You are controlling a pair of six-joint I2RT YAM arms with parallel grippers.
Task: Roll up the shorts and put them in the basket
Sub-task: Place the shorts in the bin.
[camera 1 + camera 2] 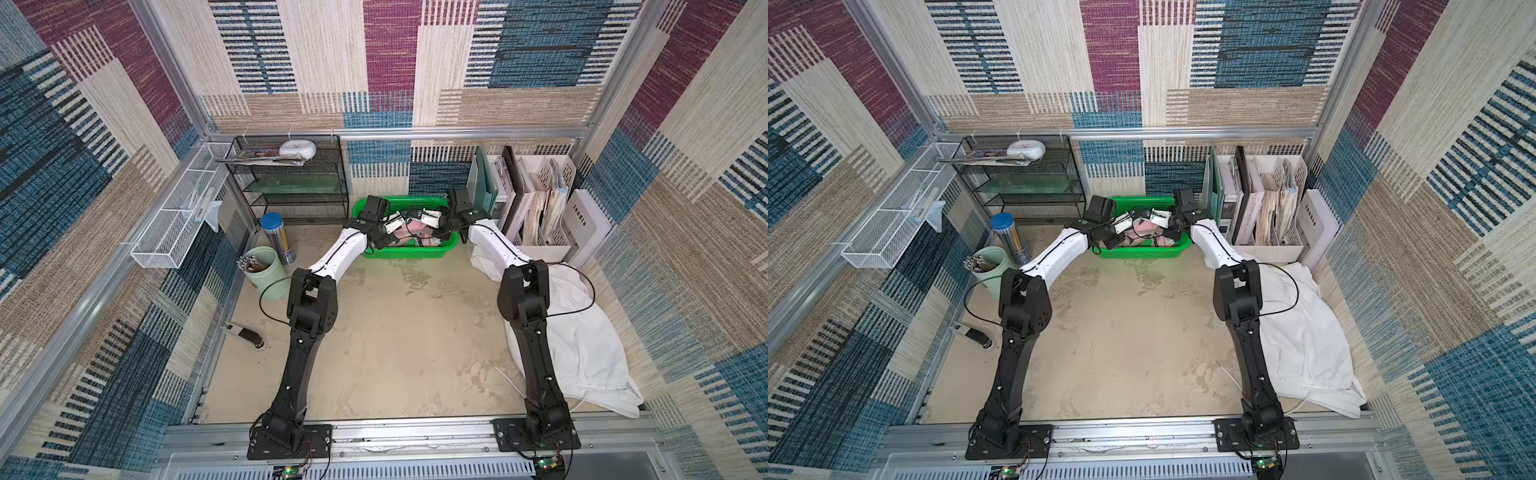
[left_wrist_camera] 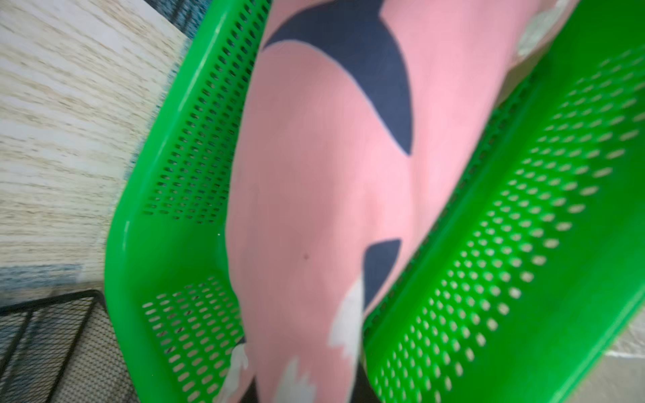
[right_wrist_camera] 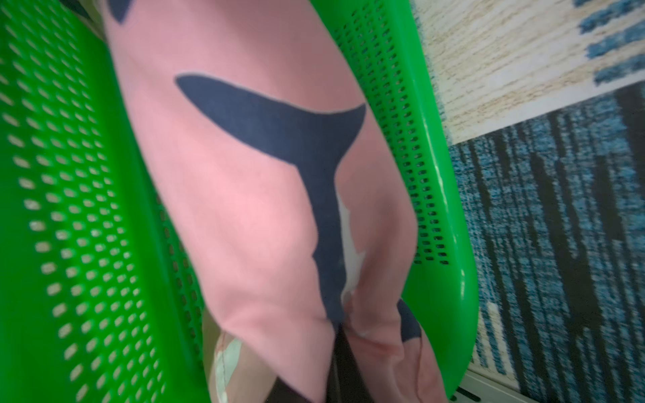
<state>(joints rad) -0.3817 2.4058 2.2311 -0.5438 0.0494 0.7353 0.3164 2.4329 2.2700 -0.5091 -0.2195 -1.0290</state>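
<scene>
The pink shorts point(image 1: 415, 232) point(image 1: 1144, 227) with the navy-and-white shark print lie as a long bundle inside the green perforated basket point(image 1: 446, 245) point(image 1: 1142, 253) at the back of the table. My left gripper point(image 1: 397, 222) and right gripper point(image 1: 422, 218) meet over the basket, one at each end of the bundle. In both wrist views the pink cloth point(image 2: 314, 192) point(image 3: 244, 192) runs right up to the jaws and covers them. The basket walls point(image 2: 523, 244) point(image 3: 69, 209) stand on either side. The white shorts point(image 1: 582, 332) point(image 1: 1304, 332) lie spread at the right, partly under my right arm.
A black mesh shelf point(image 1: 291, 183) and a white wire basket point(image 1: 178, 224) stand at the back left. Near them are a pale green cup of pens point(image 1: 266, 274) and a blue-lidded tube point(image 1: 276, 237). White file holders point(image 1: 540, 208) fill the back right. A small handheld device point(image 1: 245, 334) lies at the left edge.
</scene>
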